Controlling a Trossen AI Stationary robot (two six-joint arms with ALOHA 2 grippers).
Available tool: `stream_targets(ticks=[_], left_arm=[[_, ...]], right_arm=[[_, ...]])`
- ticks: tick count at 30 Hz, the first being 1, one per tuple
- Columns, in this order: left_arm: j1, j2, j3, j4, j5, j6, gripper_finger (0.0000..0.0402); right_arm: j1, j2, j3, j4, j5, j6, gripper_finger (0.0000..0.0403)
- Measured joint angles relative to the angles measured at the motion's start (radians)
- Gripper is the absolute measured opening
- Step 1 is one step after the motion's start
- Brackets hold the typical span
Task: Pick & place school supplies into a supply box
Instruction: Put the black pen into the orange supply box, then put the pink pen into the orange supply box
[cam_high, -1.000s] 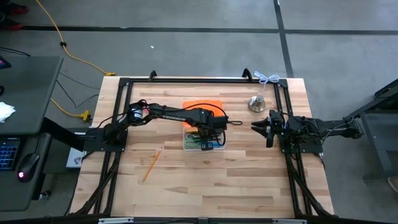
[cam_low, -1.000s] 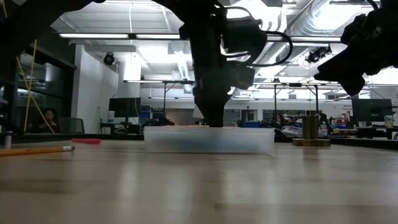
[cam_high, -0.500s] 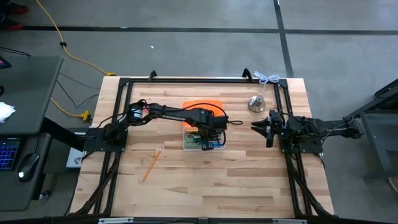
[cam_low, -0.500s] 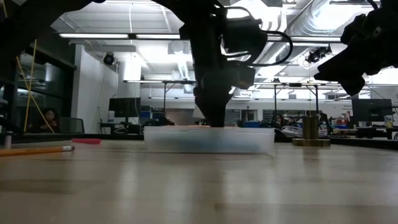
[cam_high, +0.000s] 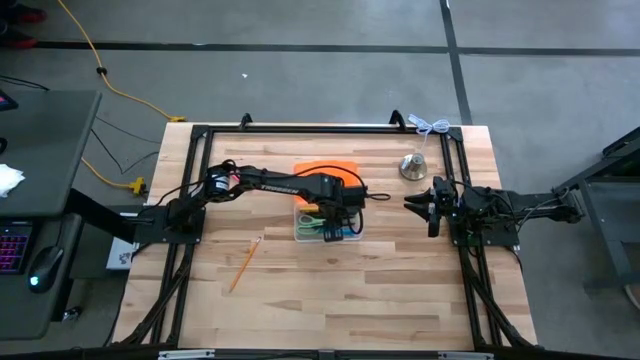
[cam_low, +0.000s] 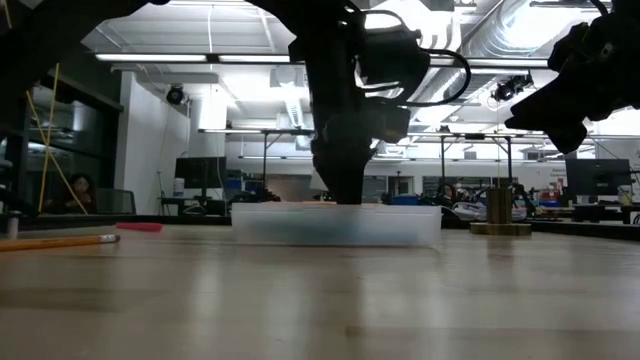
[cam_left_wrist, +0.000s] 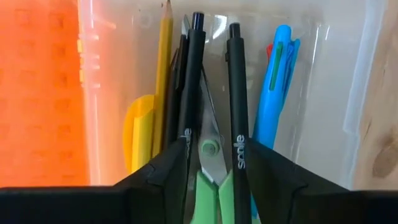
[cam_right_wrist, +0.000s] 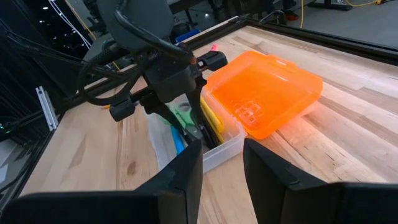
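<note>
The left gripper (cam_high: 336, 222) is down inside the supply box (cam_high: 303, 229), which sits in the middle of the table (cam_high: 400, 290). Its 2 fingers (cam_left_wrist: 163, 177) stand apart, with 2 black pens (cam_left_wrist: 234, 93) and the green scissors (cam_left_wrist: 209, 177) lying between them in the left wrist view. The fingers look like they are just beside the pens, not squeezing them, so I think it is letting go. More things lie in the box: a yellow pencil (cam_left_wrist: 165, 59), a yellow marker (cam_left_wrist: 140, 127) and a blue pen (cam_left_wrist: 273, 74). The orange lid (cam_high: 325, 171) lies flat and open behind the box.

The right gripper (cam_high: 412, 203) waits off to the side, near a silver bell (cam_high: 414, 165). Its fingers are a little apart and hold nothing.

1 pencil (cam_high: 245, 263) lies alone on the wood, well apart from the box, on the left arm's side. It looks like the next thing to fetch.

That pencil is light, thin and stiff. It will not bend or break easily, but it is smooth and round, so it can roll or slip. The best place to pinch it is the middle, across its thin side, so it stays level. The clear box is light too and may slide if bumped.
</note>
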Motion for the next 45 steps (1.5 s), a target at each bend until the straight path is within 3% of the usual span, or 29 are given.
stream_targets(ticks=[19,33,45], left_arm=[[0.073,-0.007,0.242,-0.358,-0.037,-0.006,0.0188],[0.095,-0.163,0.25,-0.462,-0.127,-0.07,0.0189],[0.092,-0.29,0.25,-0.604,-0.134,-0.198,0.0189]], right_arm=[[0.0,0.0,0.0,0.0,0.0,0.0,0.0094],[0.0,0.0,0.0,-0.001,0.005,-0.011,0.0094],[0.0,0.0,0.0,-0.001,0.005,-0.012,0.0094]])
